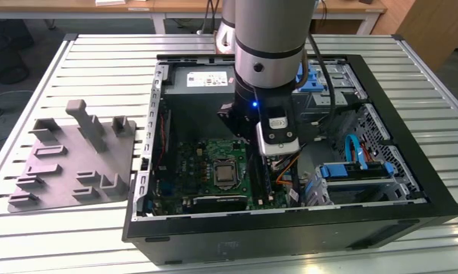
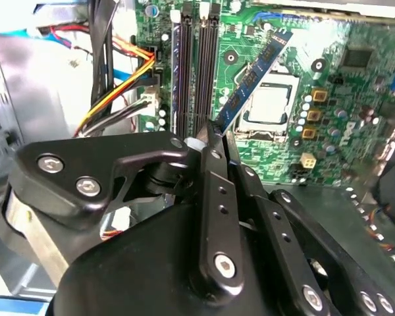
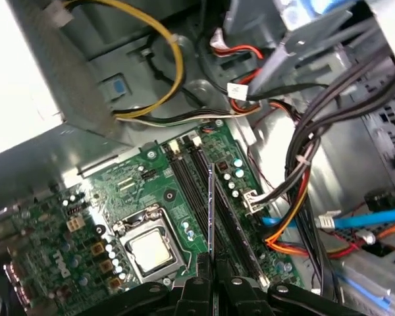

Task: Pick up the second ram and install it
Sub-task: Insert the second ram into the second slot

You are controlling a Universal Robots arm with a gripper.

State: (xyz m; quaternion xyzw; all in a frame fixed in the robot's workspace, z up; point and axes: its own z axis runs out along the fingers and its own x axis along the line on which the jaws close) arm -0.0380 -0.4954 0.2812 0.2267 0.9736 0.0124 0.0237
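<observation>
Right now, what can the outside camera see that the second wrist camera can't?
The exterior view takes in the grey fixture tray lying on the slatted table beside the open computer case.

The second wrist view gives a close look at the gripper shut on the second ram, held tilted above the long black slots.

Both views share the green motherboard with its square processor.

Fixture tray (image 1: 69, 160) on table, exterior view's left of PC case (image 1: 411, 171).
</observation>
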